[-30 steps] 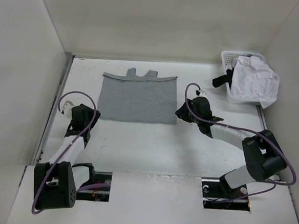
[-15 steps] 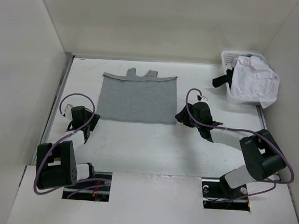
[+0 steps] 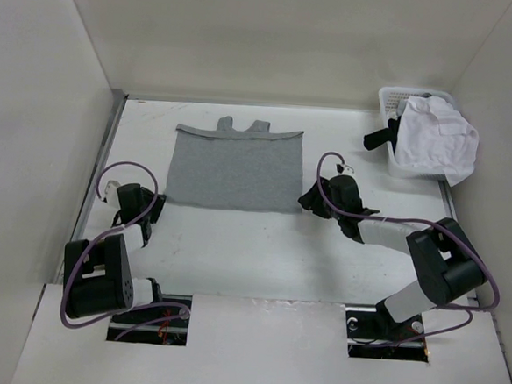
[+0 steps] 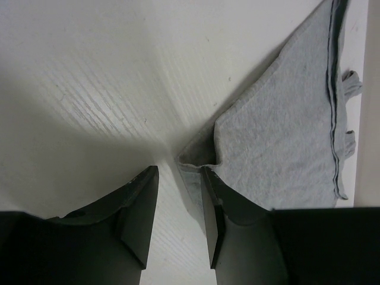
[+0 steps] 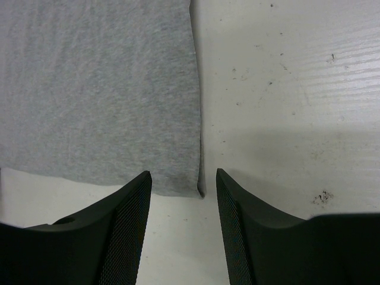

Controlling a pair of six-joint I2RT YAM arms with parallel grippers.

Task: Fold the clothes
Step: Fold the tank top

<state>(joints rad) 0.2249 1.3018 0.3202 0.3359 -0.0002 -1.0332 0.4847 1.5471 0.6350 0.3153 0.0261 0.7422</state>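
The clothes are one light-grey T-shirt (image 3: 234,168), lying flat and folded into a rectangle at the back middle of the white table, its collar at the far edge. My left gripper (image 3: 156,203) sits low at the shirt's near left corner. In the left wrist view the left gripper (image 4: 178,178) is open, and the slightly raised corner of the shirt (image 4: 285,136) lies against its right finger (image 4: 215,202). My right gripper (image 3: 307,199) is at the near right corner. The right gripper (image 5: 181,175) stands open, with the shirt (image 5: 101,89) corner just ahead of its tips.
A white basket (image 3: 387,100) at the back right holds a white shirt (image 3: 435,139) that spills over its rim, with a black item (image 3: 378,137) beside it. Walls close in the table on the left, back and right. A metal rail (image 3: 99,172) runs along the left edge.
The left arm has drawn back and lowered toward the shirt's near left corner, and its jaws have narrowed. The right gripper has shifted slightly nearer and its jaws have widened.
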